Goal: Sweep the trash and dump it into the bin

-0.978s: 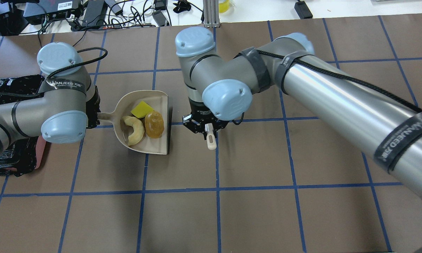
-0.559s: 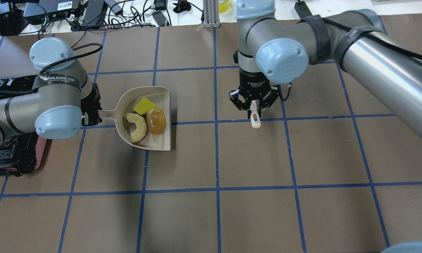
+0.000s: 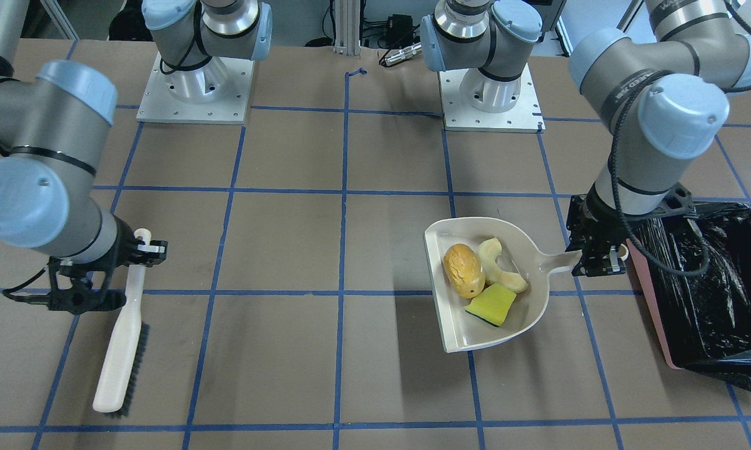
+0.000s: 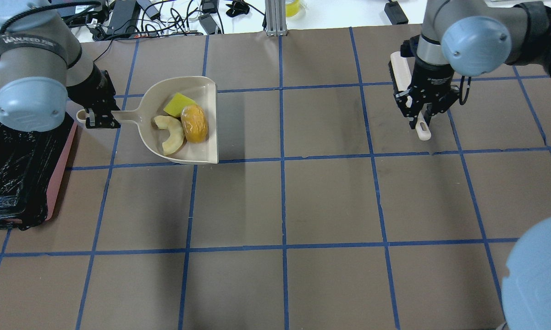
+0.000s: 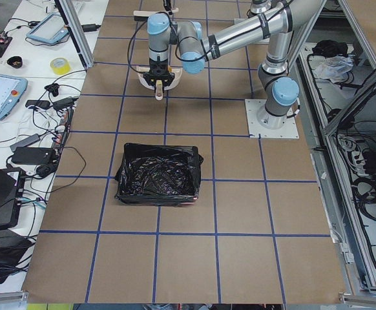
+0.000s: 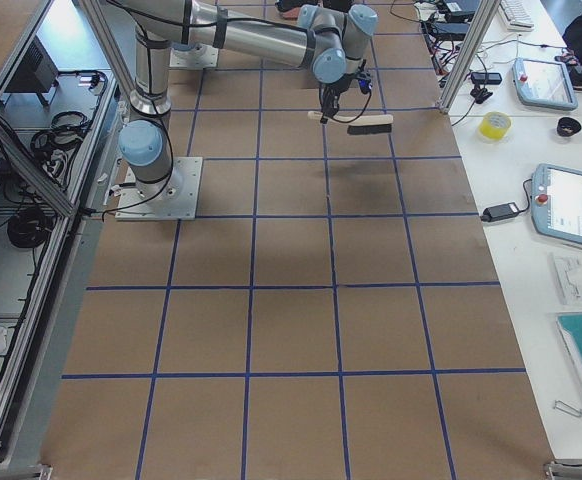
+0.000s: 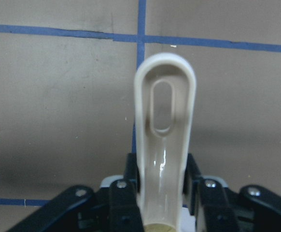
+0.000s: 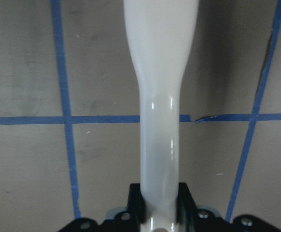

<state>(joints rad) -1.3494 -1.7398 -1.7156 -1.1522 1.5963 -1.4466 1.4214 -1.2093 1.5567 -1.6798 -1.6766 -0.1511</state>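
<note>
Beige dustpan raised beside crinkled glossy bin; trash seemingly loose inside.

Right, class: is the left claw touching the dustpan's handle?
Touching. The left wrist view shows the dustpan handle clamped between the fingers of the left claw, with no gap on either side.

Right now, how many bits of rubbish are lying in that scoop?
3, all in the dustpan: a golden oval lump nearest the open edge, a cream crescent toward the handle, a yellow block beside both. None looks hidden.
</note>
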